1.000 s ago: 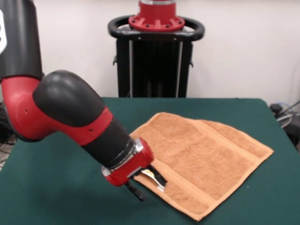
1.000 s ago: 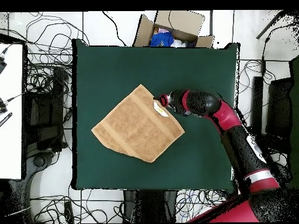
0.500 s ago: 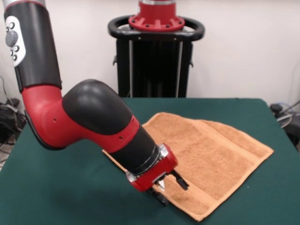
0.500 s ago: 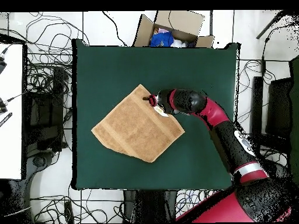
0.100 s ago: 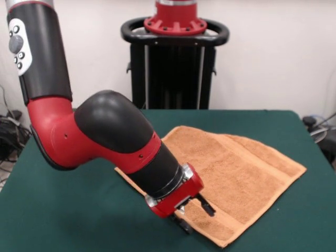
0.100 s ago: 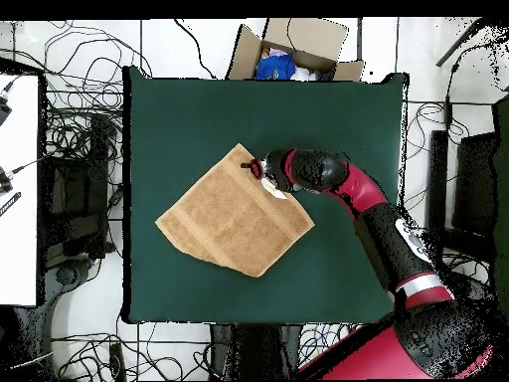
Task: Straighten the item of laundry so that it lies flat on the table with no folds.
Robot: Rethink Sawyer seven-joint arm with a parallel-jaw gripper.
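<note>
The green counter carries the towel near its middle, set diagonally. The hand, fingers spread and empty, hangs over the towel's edge beside its corner.

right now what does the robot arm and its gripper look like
The arm is built of bulky rounded segments, alternating glossy red and matte black. Its upper black link carries a pale panel with small round buttons. A silver ring joins the wrist to a red block, where the gripper has two slim black fingers.
</note>
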